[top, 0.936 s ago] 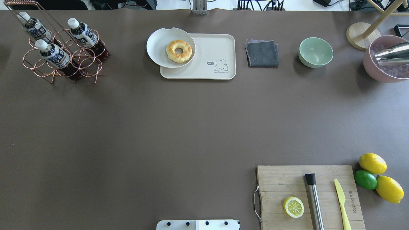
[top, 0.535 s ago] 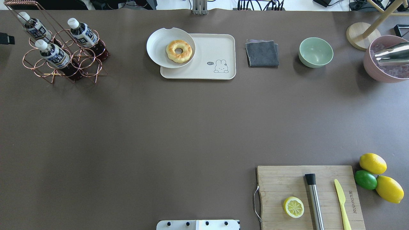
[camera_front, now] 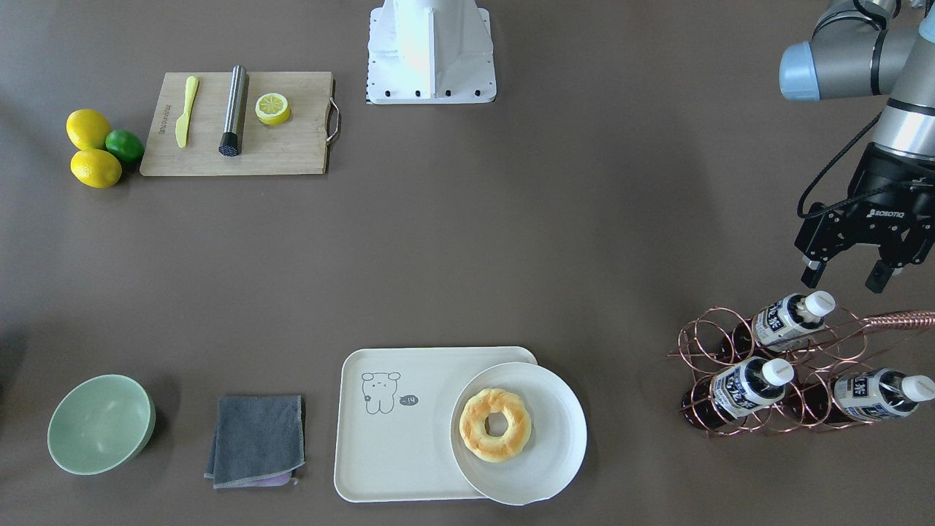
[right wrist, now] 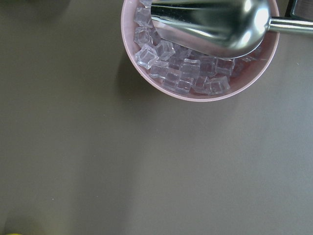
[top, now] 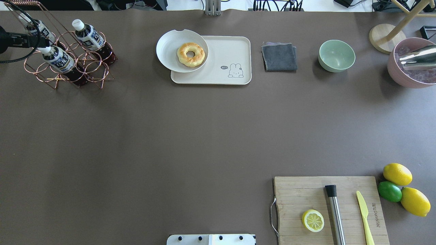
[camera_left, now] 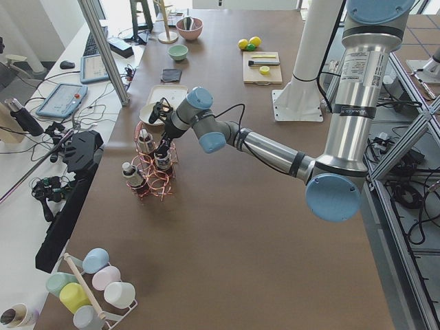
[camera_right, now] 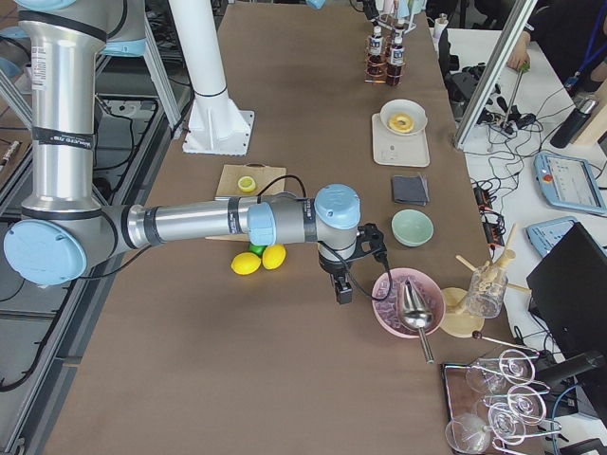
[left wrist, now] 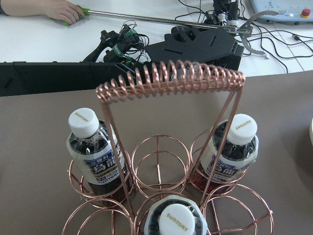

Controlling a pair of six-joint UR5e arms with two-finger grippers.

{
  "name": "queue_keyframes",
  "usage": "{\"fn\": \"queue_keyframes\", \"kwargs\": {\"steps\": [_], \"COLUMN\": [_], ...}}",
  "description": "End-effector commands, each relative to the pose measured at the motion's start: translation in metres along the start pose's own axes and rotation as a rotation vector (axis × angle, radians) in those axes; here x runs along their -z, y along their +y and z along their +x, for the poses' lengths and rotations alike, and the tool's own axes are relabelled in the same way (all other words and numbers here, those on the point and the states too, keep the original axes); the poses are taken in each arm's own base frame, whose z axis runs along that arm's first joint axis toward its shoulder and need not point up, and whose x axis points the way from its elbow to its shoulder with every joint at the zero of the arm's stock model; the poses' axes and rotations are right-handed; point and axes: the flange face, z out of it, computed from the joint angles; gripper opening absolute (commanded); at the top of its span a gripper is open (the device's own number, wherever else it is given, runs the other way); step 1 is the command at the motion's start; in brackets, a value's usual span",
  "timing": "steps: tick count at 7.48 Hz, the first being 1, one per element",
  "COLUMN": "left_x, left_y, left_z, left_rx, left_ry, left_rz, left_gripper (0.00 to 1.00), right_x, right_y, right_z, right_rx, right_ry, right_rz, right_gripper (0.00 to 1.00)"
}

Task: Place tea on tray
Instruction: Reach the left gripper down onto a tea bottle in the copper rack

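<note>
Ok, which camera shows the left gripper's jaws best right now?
Exterior front-facing: the left gripper shows whole, fingers apart, close by the tea bottles. Overhead catches only a dark sliver at the edge; exterior left shows it small; its wrist camera shows none of it.

Copper rack handle [left wrist: 171, 78] arching over the bottles [left wrist: 95, 161], plate [camera_front: 564, 409] (with doughnut [camera_front: 497, 425]) covering half the tray [camera_front: 409, 456], rabbit end bare

The right arm [camera_right: 209, 225] is stretching across the surface [camera_right: 285, 379], the right gripper [camera_right: 342, 289] hanging just beside the pink bowl [camera_right: 383, 317], where a scoop [camera_right: 414, 309] is lying. Farther along, the tray [camera_right: 402, 153] is carrying a plate [camera_right: 418, 115] with a donut [camera_right: 400, 121]; bottles [camera_right: 396, 49] are standing in a rack [camera_right: 384, 72].
</note>
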Motion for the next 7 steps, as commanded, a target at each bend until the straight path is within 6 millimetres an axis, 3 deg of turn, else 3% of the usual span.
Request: {"fn": "queue_keyframes", "kwargs": {"steps": [1, 4, 7], "left_x": [-0.021, -0.043, -0.047], "left_y": [-0.009, -0.010, -0.001], "left_z": [0.002, -0.004, 0.008], "left_rx": [0.000, -0.003, 0.006], "left_ry": [-0.002, 0.005, 0.036], "left_rz": [0.001, 0.006, 0.006], "left_gripper": [0.85, 0.84, 0.84], "right_x": [0.002, 0.001, 0.002], "right_y": [-0.002, -0.004, -0.004], "right_z": [-0.001, -0.001, -0.001], "right_rx": [0.003, 0.005, 0.004], "right_ry": [0.001, 0.001, 0.001], "right_rz": [0.004, 0.004, 0.005], "right_gripper": [1.00, 1.00, 1.00]}}
